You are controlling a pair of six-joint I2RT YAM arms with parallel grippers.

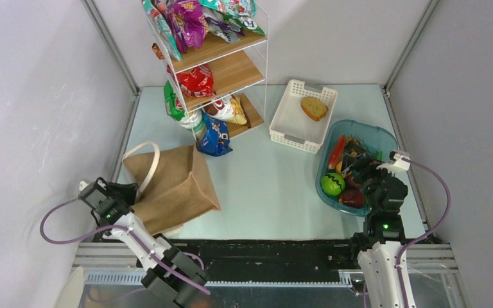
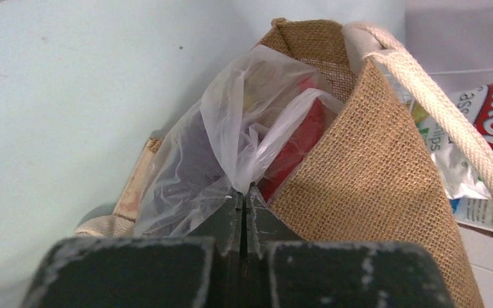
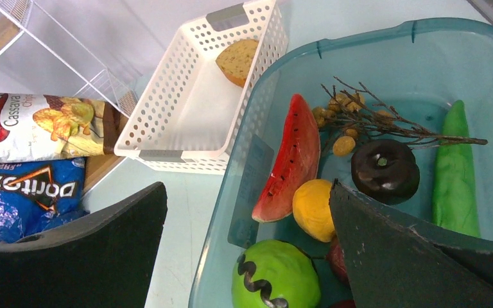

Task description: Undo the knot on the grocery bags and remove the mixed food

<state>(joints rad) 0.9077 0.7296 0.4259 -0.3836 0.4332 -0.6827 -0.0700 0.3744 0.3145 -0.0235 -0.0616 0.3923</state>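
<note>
Lower left of the top view: left fingers [image 2: 228, 221] pinch the thin plastic bag [image 2: 231, 122] at the mouth of the brown bag [image 1: 174, 186]; it looks soft, slippery, tearable, best held bunched. Right fingers [image 3: 90, 256] gape over the tub [image 3: 385, 32]

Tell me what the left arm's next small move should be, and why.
Probably a gentle pull back toward its own base. The left gripper has its fingers shut on a fold of the clear plastic bag, which sits inside the mouth of the brown bag, so drawing it out looks like the first step. The right gripper is open over the blue tub, not helping.
</note>
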